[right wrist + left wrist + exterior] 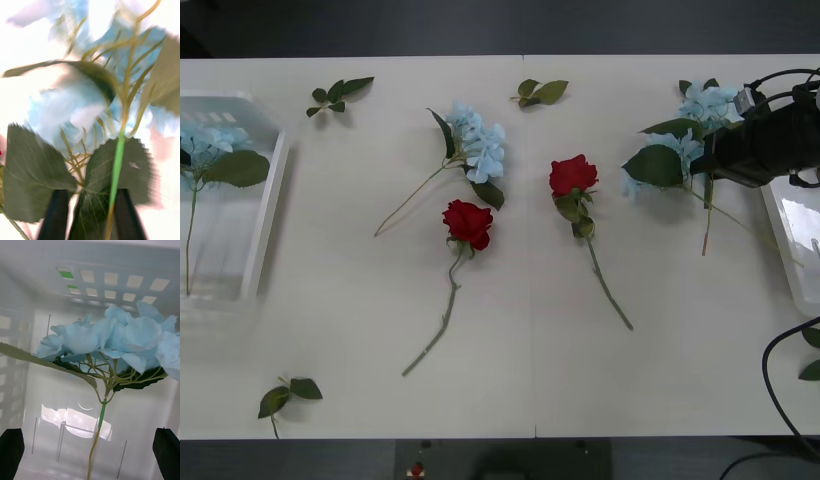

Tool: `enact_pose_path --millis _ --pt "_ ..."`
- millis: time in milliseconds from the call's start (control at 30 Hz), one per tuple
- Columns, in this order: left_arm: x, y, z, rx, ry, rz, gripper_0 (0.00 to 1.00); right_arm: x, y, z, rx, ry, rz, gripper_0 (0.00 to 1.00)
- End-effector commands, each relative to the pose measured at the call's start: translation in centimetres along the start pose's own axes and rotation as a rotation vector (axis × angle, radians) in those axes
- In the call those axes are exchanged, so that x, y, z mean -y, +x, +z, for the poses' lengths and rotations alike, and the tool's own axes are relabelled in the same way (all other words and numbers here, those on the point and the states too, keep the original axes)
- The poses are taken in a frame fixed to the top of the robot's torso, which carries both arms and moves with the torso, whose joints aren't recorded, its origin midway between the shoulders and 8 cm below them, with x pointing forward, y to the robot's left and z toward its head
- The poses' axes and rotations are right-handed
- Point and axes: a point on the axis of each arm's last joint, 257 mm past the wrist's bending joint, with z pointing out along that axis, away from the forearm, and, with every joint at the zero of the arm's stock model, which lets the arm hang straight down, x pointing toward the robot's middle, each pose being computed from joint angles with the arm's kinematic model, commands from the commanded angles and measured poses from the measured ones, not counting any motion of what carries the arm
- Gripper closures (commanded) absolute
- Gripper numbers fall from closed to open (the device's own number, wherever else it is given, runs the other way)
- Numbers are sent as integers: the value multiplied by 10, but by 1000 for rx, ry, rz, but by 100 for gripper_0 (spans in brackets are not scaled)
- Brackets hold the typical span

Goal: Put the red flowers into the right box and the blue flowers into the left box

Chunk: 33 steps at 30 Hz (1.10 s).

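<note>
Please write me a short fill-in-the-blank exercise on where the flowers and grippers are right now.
1. The number of red roses lying on the table is ___.
2. The flower lying inside the left box is ___ in colour.
3. The right gripper is letting go of a ___ hydrangea's stem.
4. The left gripper hangs above the left box with its fingers ___.

Missing words: two; blue; blue; open

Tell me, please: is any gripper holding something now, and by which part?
The right gripper is letting go of a blue flower, at its stem just under the bloom. The left gripper is open over the left box, holding nothing.
</note>
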Motion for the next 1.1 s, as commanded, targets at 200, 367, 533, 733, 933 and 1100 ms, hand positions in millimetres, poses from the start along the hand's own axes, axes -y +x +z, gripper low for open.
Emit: enact_pose_path --millis 200,367,533,733,933,1100 --pt "26 -44 -65 75 100 101 0 11 -22 -27 27 24 -75 0" --pt "54 -49 -72 103 185 202 0 16 -27 -45 14 32 -64 0" --pt "106 -48 -71 139 323 312 0 23 -40 -62 25 69 -69 0" --pt "170 -50 -73 209 412 474 0 37 -46 -60 46 138 -95 0" --pt "246 -47 -76 289 452 659 0 35 -49 -41 70 194 -155 2" --pt "311 -30 -66 323 490 755 0 34 -51 -31 84 229 -186 23"
